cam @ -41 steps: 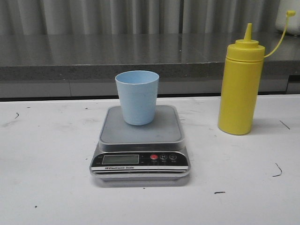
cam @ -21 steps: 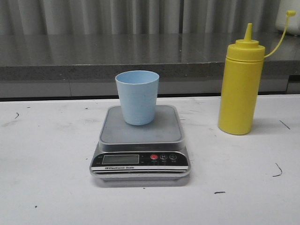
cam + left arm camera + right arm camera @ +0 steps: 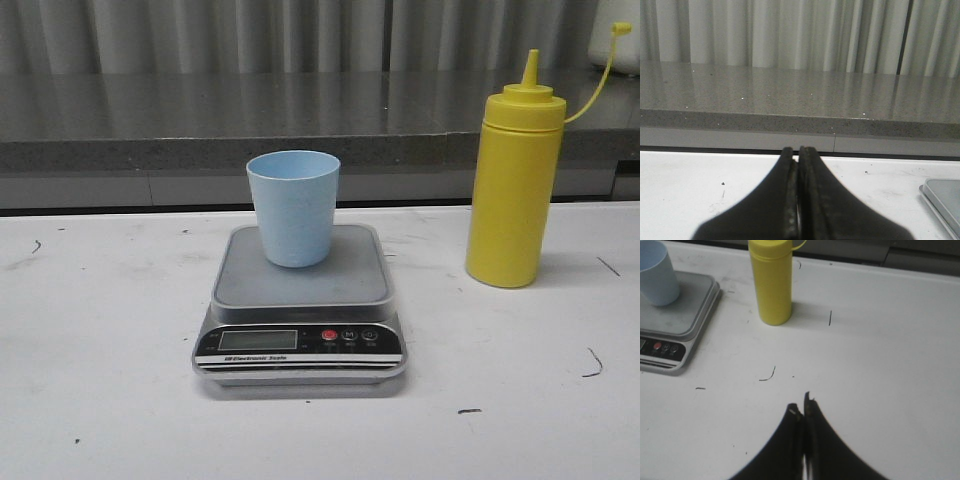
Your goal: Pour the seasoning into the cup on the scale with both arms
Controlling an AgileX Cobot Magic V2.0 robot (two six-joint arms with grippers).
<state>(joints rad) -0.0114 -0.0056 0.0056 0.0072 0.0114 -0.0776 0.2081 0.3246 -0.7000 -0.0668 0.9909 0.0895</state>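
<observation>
The pale blue cup stands upright on the steel platform of the grey scale, mid-table. To its right the tall yellow seasoning bottle stands on the table, nozzle up, its cap strap trailing to the right. The right wrist view shows the same seasoning bottle, the cup and the scale. My right gripper is shut and empty, well short of the bottle. My left gripper is shut and empty, left of the scale's corner. Neither arm appears in the front view.
A grey stone ledge runs behind the white table, with pale curtains above it. Small dark marks dot the table surface.
</observation>
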